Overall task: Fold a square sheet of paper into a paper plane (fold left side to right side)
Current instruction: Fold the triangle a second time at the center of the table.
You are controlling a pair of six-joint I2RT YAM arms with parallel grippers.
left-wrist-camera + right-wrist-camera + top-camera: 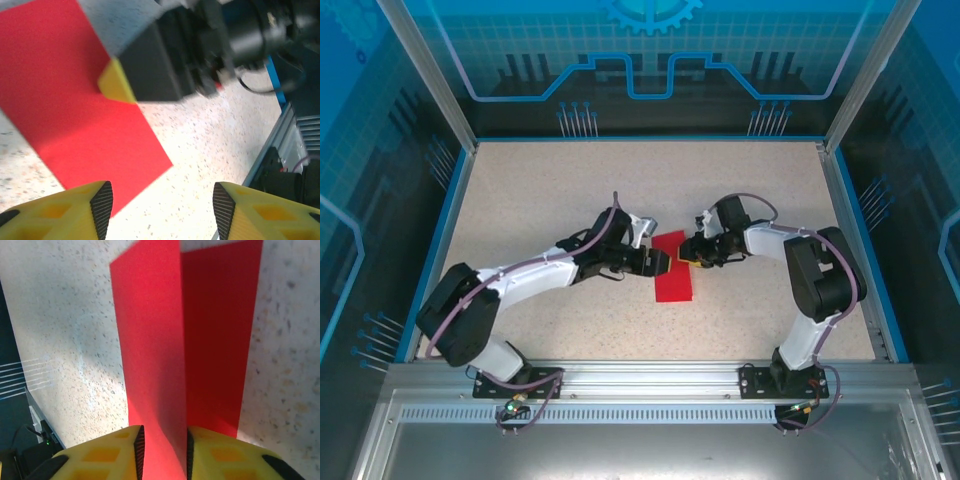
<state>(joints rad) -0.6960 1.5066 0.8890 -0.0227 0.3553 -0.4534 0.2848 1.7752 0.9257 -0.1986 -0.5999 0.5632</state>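
Note:
The square sheet of paper [673,283] is bright red and lies mid-table, partly folded. In the right wrist view one flap [150,340] stands up from the flat half [220,330]. My right gripper [162,450] has that raised flap running between its yellow fingers, and the pads still stand apart on either side of it. From above, the right gripper [688,255] sits at the sheet's right edge. My left gripper [162,205] is open over the bare table beside the sheet's [65,100] near corner, holding nothing. Seen from above, the left gripper [663,262] is at the sheet's left edge.
The speckled tabletop [540,200] is bounded by blue rails [448,210] and clear panels. A metal mounting rail [640,378] runs along the near edge. In the left wrist view the right arm's black body [160,60] with a yellow fingertip [116,82] rests over the sheet.

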